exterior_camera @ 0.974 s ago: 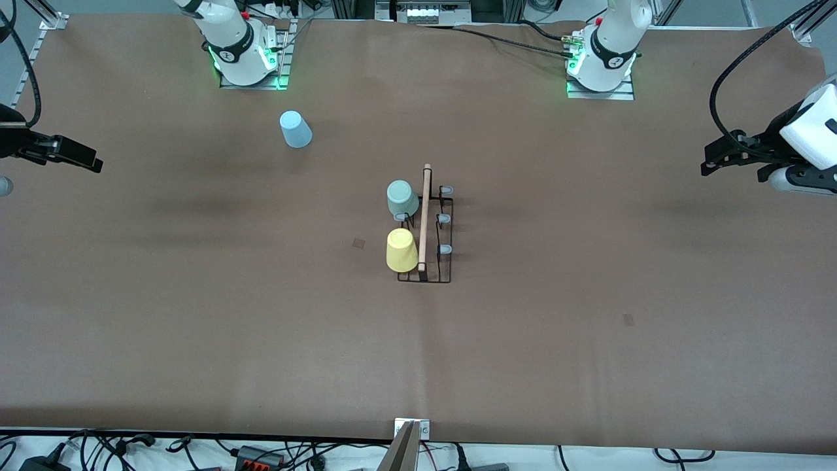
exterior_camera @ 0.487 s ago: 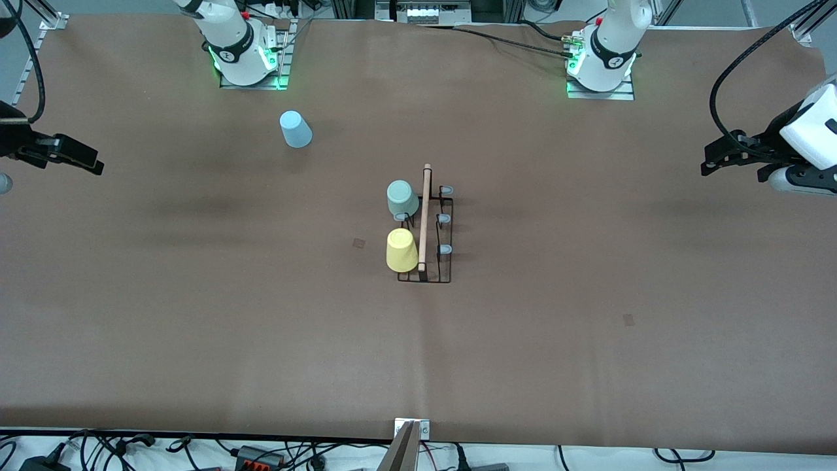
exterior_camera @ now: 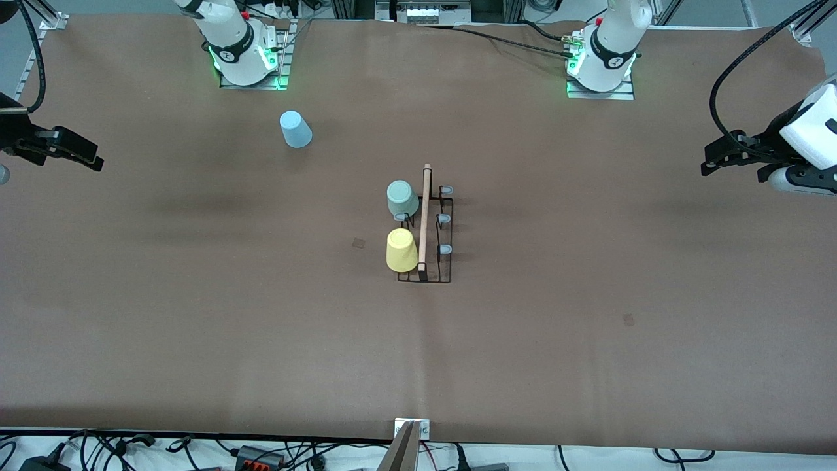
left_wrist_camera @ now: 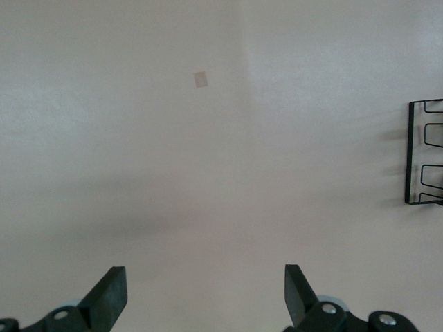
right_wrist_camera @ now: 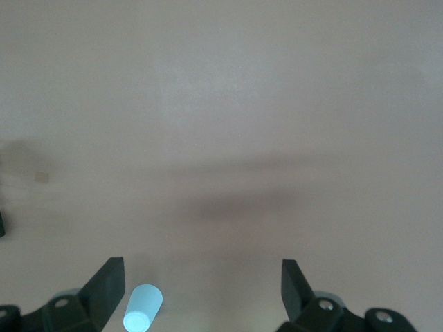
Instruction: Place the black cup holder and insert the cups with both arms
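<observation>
The black cup holder stands mid-table, wooden rod on top; its edge shows in the left wrist view. A pale green cup and a yellow cup sit upside down on its prongs on the side toward the right arm's end. A light blue cup stands upside down on the table near the right arm's base, also in the right wrist view. My left gripper is open and empty over the left arm's end. My right gripper is open and empty over the right arm's end.
The arm bases stand along the table's edge farthest from the front camera. A metal bracket and cables lie at the nearest edge. Small dark marks dot the brown cover.
My right gripper has drifted slightly, upward in the front view. The left arm, the holder and the cups have not moved.
</observation>
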Motion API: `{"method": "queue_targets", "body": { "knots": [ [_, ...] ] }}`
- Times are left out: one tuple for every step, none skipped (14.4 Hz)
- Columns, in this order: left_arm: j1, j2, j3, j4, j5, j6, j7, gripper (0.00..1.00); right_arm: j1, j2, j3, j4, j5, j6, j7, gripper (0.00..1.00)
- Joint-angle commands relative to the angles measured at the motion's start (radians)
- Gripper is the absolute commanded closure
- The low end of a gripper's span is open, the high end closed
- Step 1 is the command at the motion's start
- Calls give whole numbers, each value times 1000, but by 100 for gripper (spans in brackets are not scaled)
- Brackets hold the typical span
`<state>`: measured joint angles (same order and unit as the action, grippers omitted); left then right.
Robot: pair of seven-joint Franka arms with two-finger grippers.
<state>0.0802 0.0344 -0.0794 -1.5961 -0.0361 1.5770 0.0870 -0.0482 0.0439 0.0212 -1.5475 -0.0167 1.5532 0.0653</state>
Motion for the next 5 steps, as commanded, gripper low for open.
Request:
{"method": "queue_targets", "body": {
  "knots": [
    [3, 6, -7, 22, 22, -20, -7, 0, 1, -19, 0, -20, 9, 19, -4, 0],
    [3, 6, -7, 22, 24, -20, -7, 0, -1, -19, 0, -20, 9, 18, -7, 0],
    [3, 6, -7, 22, 22, -20, -7, 0, -2, -19, 0, -20, 9, 18, -2, 0],
    [3, 6, -7, 22, 22, -20, -7, 0, -2, -19, 0, -20, 9, 18, -4, 0],
    [3, 6, -7, 22, 22, -20, -7, 0, -4, -19, 0, -20, 9, 18, -10, 0]
  ]
}}
